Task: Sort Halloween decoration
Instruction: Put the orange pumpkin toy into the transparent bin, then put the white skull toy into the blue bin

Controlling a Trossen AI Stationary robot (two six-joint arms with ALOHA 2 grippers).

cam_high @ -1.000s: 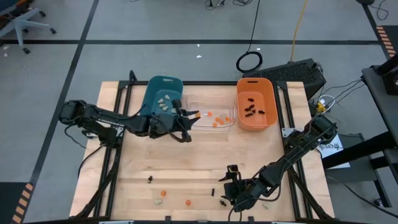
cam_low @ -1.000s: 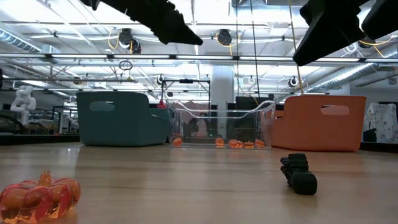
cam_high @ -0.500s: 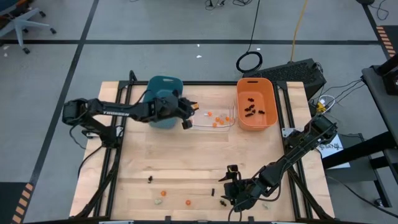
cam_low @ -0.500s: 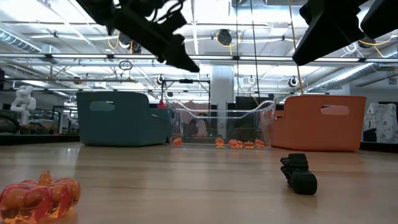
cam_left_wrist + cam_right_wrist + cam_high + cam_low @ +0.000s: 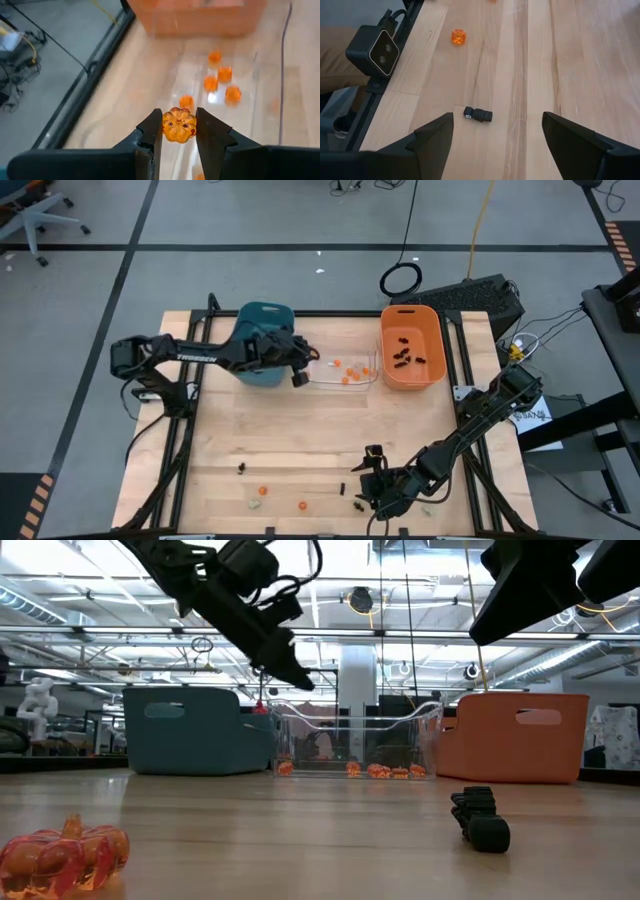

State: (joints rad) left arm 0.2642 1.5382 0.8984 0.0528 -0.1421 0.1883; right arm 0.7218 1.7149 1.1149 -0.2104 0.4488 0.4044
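Observation:
My left gripper (image 5: 299,372) hangs over the left end of the clear bin (image 5: 345,383), shut on a small orange pumpkin trinket (image 5: 179,125). Several orange trinkets (image 5: 224,75) lie in that bin. The teal bin (image 5: 262,320) stands to its left and the orange bin (image 5: 412,372), with black pieces inside, to its right. My right gripper (image 5: 497,125) stands open above the table's near edge, over a black trinket (image 5: 478,114). More trinkets lie loose on the table at the near edge (image 5: 262,491). My left gripper pinches the orange pumpkin's two opposite sides (image 5: 167,128) between its two fingertips. The fingers slant downward from the table's left over the clear bin. The pumpkin is lifted clear, above the bin's floor.
An orange pumpkin (image 5: 62,856) and a black piece (image 5: 481,819) lie on the near part of the table. The bare wooden middle of the table (image 5: 320,430) lies between the bins and the loose trinkets. A black frame (image 5: 190,420) runs along the table's sides.
My left arm has swung toward the table's far edge, over the teal bin. Its gripper has rolled and sunk toward the clear bin's left end, still shut on the orange pumpkin.

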